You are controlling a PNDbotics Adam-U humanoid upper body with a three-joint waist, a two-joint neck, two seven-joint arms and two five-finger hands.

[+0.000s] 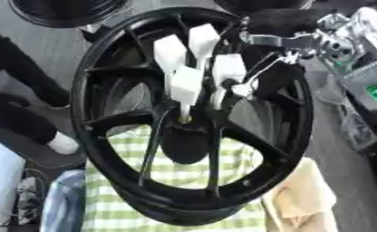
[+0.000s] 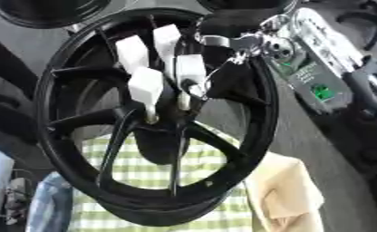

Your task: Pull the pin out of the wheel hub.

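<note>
Left eye view: a black wheel hub stands tilted, filling the picture, on a green checked cloth at 6 o'clock; a tan cloth lies at 5 o'clock. The right robot hand, white-fingered, reaches in from 1 o'clock, fingers open near a small brass pin at the centre.

Right eye view: grey floor lies open at 3 o'clock, and another black rim sits at 11 o'clock.

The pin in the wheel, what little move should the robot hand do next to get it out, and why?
Probably close the right robot hand on the pin, then draw it straight back, away from the hub. Its white fingers are near the wheel's centre, apparently still open by the thin pin, which seems to be seated in the hub. A sideways pull might jam it.
</note>
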